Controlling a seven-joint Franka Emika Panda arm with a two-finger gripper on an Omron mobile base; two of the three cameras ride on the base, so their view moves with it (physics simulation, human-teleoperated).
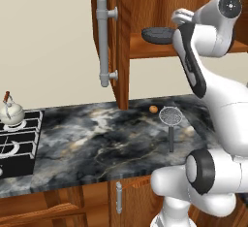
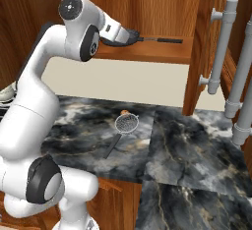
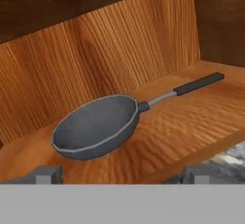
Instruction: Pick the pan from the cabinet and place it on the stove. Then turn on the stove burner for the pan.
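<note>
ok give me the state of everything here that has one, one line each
cabinet: door open
pan: upright on the cabinet shelf, empty, not gripped
gripper: open, short of the pan
strainer: lying flat on the counter
kettle: upright on the stove

One pan (image 3: 95, 127) sits on the cabinet (image 1: 123, 41) shelf. On the table (image 1: 111, 143) I count one mesh strainer (image 1: 171, 117) and one small orange thing (image 1: 153, 108) beside it. One white kettle (image 1: 10, 112) stands on the stove (image 1: 19, 143). Four grey bar handles on the upper doors, one (image 1: 103, 41) at the left.
</note>
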